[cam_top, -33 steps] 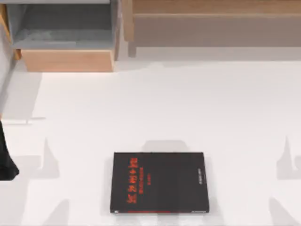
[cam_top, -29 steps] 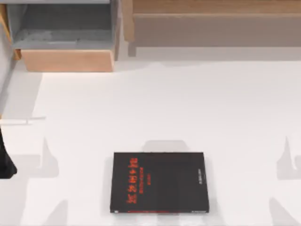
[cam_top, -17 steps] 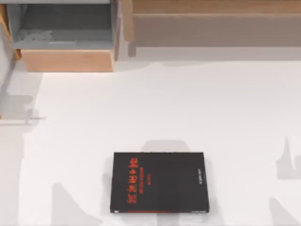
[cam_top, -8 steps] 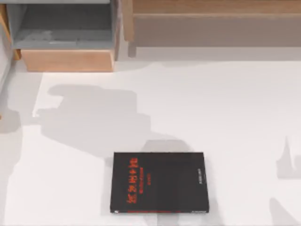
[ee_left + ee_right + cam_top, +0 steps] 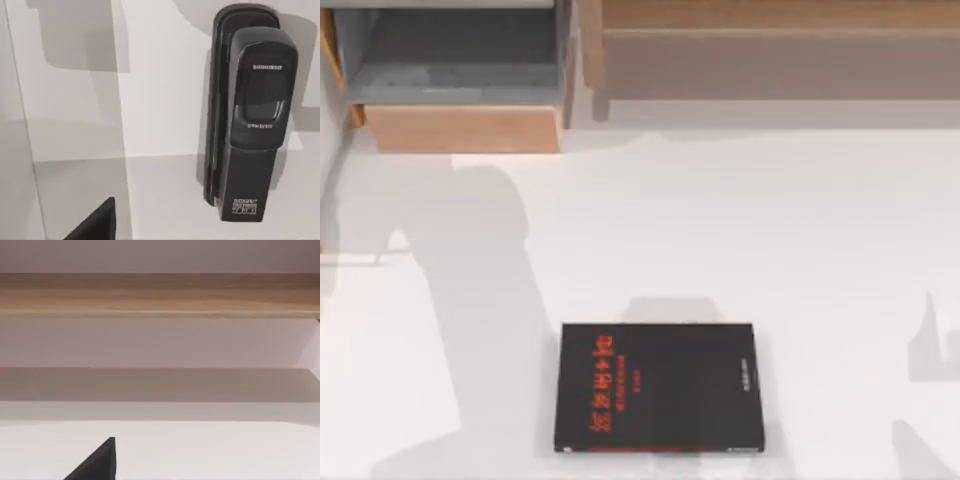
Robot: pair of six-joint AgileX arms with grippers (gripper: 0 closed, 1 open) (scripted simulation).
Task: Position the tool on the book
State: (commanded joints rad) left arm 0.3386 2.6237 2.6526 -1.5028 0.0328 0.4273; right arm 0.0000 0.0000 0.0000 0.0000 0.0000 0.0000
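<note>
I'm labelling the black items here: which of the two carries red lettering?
The book, the broad flat rectangle lying near the table's front edge, has red lettering on its cover. The tool, a slim bar seen from the left wrist, bears only pale grey marks.

Bright, even light is falling from above on the white table. A broad soft-edged grey shadow is lying across its left half, reaching the book. The tool is casting a faint shadow. No glare is showing.
</note>
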